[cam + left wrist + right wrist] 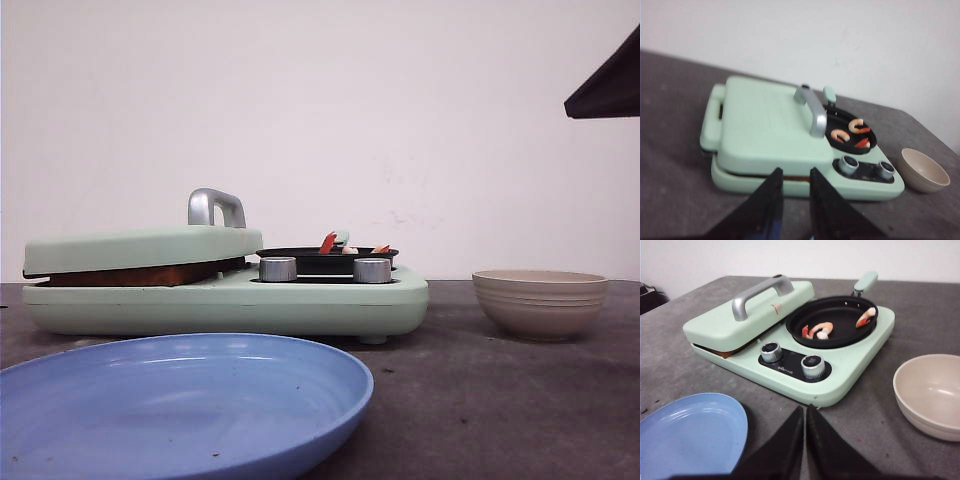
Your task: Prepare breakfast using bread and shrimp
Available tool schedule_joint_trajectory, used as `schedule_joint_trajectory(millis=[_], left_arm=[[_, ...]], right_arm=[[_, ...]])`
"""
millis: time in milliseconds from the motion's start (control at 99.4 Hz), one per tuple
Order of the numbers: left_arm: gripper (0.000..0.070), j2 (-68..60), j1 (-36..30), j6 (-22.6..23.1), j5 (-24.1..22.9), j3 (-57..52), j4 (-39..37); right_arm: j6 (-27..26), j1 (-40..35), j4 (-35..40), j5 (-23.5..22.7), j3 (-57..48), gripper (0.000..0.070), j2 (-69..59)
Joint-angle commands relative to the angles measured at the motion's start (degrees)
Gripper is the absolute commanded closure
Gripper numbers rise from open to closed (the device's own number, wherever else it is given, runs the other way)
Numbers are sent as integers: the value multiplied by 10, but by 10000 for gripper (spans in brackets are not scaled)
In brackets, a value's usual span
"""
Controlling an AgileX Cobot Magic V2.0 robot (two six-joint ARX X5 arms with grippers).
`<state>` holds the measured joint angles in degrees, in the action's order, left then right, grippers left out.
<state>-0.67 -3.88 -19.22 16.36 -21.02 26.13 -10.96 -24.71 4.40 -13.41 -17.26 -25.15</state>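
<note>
Shrimp [821, 330] in black pan [840, 317]; grey table [480, 390]; white wall [400, 100].

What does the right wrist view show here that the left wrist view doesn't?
Only the right wrist view shows the blue plate clearly, and the shut right gripper. Only the left wrist view shows the left gripper, slightly open, hovering by the closed lid. Both show the green breakfast maker, its two knobs, the shrimp in the black pan, the beige bowl, and a brown edge under the lid, likely bread.
</note>
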Motion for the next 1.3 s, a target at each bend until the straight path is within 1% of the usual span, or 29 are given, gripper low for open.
schedule_joint_trajectory(millis=[0, 664, 754, 794, 835, 925, 995, 1056, 1096, 1176, 1217, 1287], left_arm=[[694, 1, 0, -13, -3, -2, -1], [694, 1, 0, -13, -3, -2, -3], [694, 1, 0, -11, -3, -2, 9], [694, 2, 1, -6, -12, -1, 16], [694, 5, 4, 13, -33, 2, 7], [694, 5, 14, 92, -75, 18, -59], [694, 5, 27, 139, -80, 38, -123], [694, 5, 43, 167, -84, 55, -149], [694, 5, 53, 179, -93, 68, -157], [687, 5, 72, 189, -100, 100, -189], [670, 5, 80, 195, -100, 118, -213], [671, 5, 89, 198, -100, 154, -265]], right_arm=[[-10, -3, -10, 0, -3, 700, -1], [-10, -3, -19, 0, -3, 700, -1], [-10, -3, -19, 0, -3, 700, -1], [-10, -3, -19, 0, -3, 700, -1], [-10, -3, -19, 0, -3, 700, -1], [-10, -3, -18, 0, -3, 700, -1], [-10, -3, -19, 0, -3, 700, -1], [-10, -3, -19, 0, -3, 700, -1], [-10, -3, -19, 0, -3, 700, -1], [-10, -3, -19, -1, -3, 700, -1], [-10, -3, -19, 0, -3, 700, -1], [-10, -3, -19, 0, -3, 700, -1]])
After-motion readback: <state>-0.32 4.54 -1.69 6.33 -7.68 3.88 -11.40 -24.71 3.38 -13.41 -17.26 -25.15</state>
